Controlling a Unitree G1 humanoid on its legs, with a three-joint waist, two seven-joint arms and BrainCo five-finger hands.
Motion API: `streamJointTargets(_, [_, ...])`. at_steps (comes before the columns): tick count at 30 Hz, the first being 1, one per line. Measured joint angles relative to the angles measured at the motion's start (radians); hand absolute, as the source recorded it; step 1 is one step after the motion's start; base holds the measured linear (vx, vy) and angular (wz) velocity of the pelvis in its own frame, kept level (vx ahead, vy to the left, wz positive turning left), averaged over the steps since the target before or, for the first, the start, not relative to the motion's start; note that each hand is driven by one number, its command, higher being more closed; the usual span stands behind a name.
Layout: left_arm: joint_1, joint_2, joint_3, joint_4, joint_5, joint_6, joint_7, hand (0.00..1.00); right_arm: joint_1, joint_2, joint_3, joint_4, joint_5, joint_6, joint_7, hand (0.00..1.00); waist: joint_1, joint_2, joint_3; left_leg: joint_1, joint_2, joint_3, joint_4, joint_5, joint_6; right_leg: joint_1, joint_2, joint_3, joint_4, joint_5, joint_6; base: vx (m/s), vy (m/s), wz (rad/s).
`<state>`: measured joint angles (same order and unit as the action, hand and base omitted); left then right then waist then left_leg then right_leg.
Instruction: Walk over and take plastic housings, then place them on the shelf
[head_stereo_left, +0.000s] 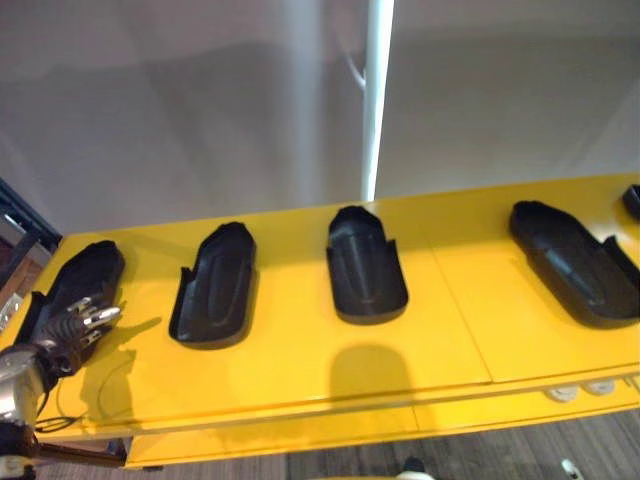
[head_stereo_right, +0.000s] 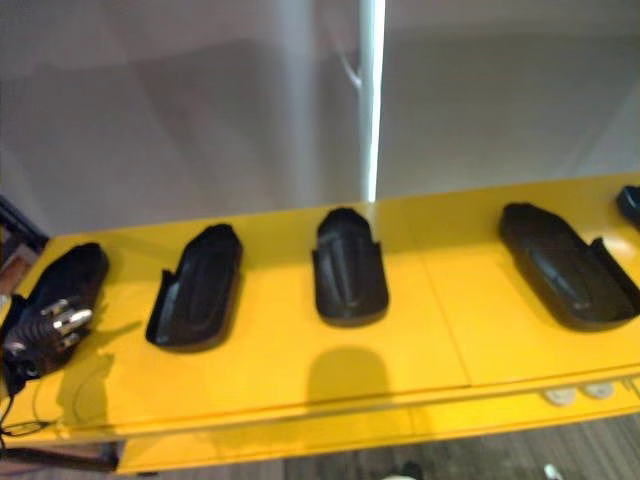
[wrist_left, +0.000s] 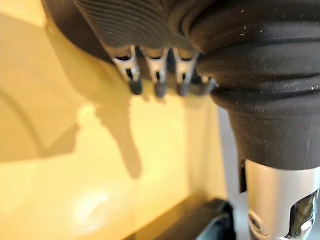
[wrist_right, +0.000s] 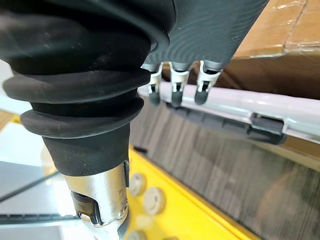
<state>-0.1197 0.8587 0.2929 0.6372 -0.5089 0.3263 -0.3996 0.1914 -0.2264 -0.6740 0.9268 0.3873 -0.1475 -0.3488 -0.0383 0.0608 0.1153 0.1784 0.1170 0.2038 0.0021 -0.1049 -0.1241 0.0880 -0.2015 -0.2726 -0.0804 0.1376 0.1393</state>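
- The yellow desk (head_stereo_left: 300, 370) runs across the whole scene, so the walk-over looks done and the pick-up step is on. A lower shelf is to be seen beneath the desk top.
- Five black plastic housings lie in a row on it, well apart from each other. There's the leftmost housing (head_stereo_left: 90, 275), the second housing (head_stereo_left: 215, 285), the middle housing (head_stereo_left: 365, 265), the long housing (head_stereo_left: 570, 260) far right, and a sliver of an edge housing (head_stereo_left: 632, 200). None is lifted.
- The left hand (head_stereo_left: 72, 330) sits at the left end of the desk, over the near end of the leftmost housing. Whether it's touching I can't tell.
- The right hand (wrist_right: 210, 25) hangs low off the desk's near edge, above the wood-look floor (wrist_right: 210, 165), idle.
- Left fingers (wrist_left: 134, 75) are in a neat row, loosely bent and pointing at bare yellow, with nothing clamped between them.
- Right fingers (wrist_right: 175, 87) dangle relaxed, with nothing in them.
- Next move, as I read it: slide the left hand further over that leftmost housing, get fingers and thumb around its raised side walls, then lift it clear. The shell looks smooth and shallow, so a loose pinch could slip.
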Motion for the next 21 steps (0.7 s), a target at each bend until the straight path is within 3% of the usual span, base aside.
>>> streamJointTargets(8, [0.001, 0.073, 0.001, 0.002, 0.019, 0.012, 0.004, 0.00, -0.007, 0.026, 0.012, 0.034, 0.000, 0.007, 0.000, 0.00, -0.001, -0.024, 0.002, -0.001, 0.006, 0.000, 0.001, 0.000, -0.001, 0.000, 0.006, 0.000, 0.000, -0.001, -0.002, 0.00, 0.000, 0.00])
streamJointTargets(17, [0.001, 0.074, 0.002, 0.018, 0.017, 0.017, 0.029, 0.00, -0.014, 0.032, 0.012, 0.050, 0.000, 0.009, 0.001, 0.00, -0.002, -0.032, -0.003, -0.001, 0.006, 0.000, 0.001, 0.000, 0.000, -0.001, 0.007, 0.000, 0.000, -0.001, -0.002, 0.00, 0.000, 0.00])
streamJointTargets(21, [0.000, 0.072, 0.002, 0.015, -0.007, -0.008, 0.043, 0.00, -0.018, 0.042, 0.011, 0.052, 0.000, 0.009, 0.002, 0.00, -0.003, -0.039, -0.007, -0.001, 0.006, 0.000, 0.001, 0.000, 0.000, -0.001, 0.007, 0.000, 0.000, -0.001, -0.002, 0.00, 0.000, 0.00])
